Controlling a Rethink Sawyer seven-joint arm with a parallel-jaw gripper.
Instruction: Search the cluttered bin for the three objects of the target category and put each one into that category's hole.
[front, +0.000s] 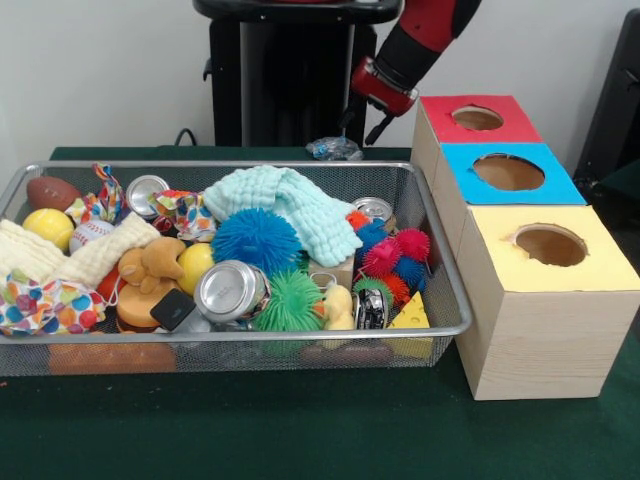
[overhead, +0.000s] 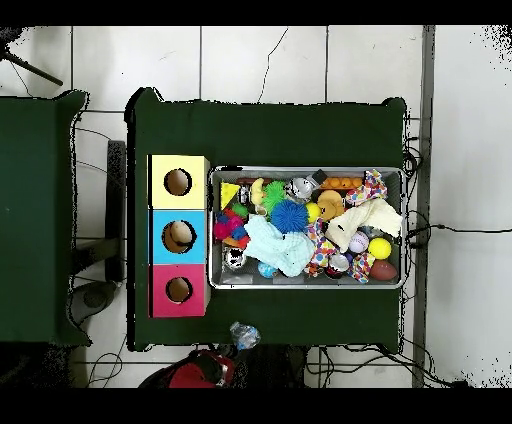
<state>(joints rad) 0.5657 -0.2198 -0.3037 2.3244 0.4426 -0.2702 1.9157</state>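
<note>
You have the open gripper beside a clear bottle (front: 334, 148) beyond the bin's (front: 250, 166) far rim, needing to carry it right over the wooden boxes (front: 510, 172) to its hole.

Blue spiky ball (front: 256, 240) beside mint cloth (front: 290, 205); silver can (front: 230, 291), yellow cheese wedge (front: 409, 315).

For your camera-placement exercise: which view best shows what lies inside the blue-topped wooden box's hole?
The overhead view: looking straight down the blue-topped wooden box, a tan object shows inside its hole. The front view shows the box obliquely, only the hole's brown interior.
</note>
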